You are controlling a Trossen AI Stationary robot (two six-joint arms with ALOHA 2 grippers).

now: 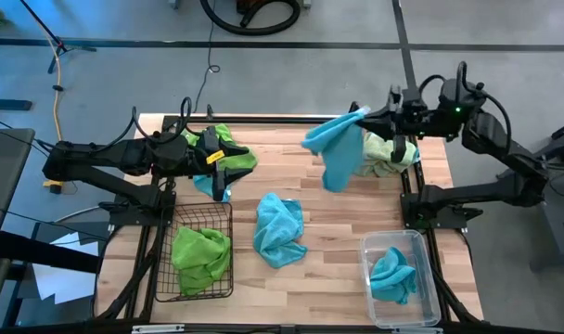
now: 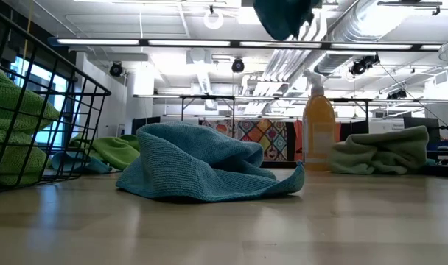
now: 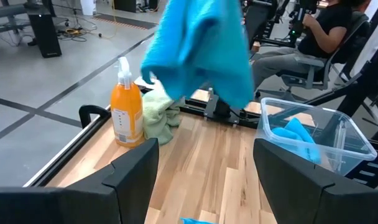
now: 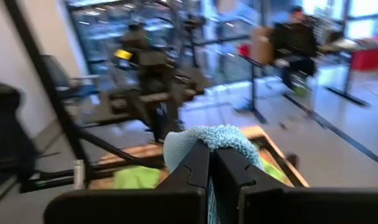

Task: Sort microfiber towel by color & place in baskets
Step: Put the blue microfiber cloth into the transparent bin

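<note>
The right gripper (image 4: 211,163), reaching in from the upper right of the high view, pinches a fuzzy turquoise microfiber towel (image 1: 338,148) that hangs lengthwise, clear of the pale wooden table (image 1: 328,209). The left gripper (image 1: 217,167) hovers open at upper left. Lower down sit the black wire-mesh basket (image 1: 217,211) and the clear plastic bin (image 1: 393,243).

right gripper (image 1: 364,113) is gripping a turquoise towel (image 1: 336,148) hanging upper right | left gripper (image 1: 219,160) is hovering left of centre | wire basket (image 1: 195,289) is holding a green towel (image 1: 200,256) lower left
</note>
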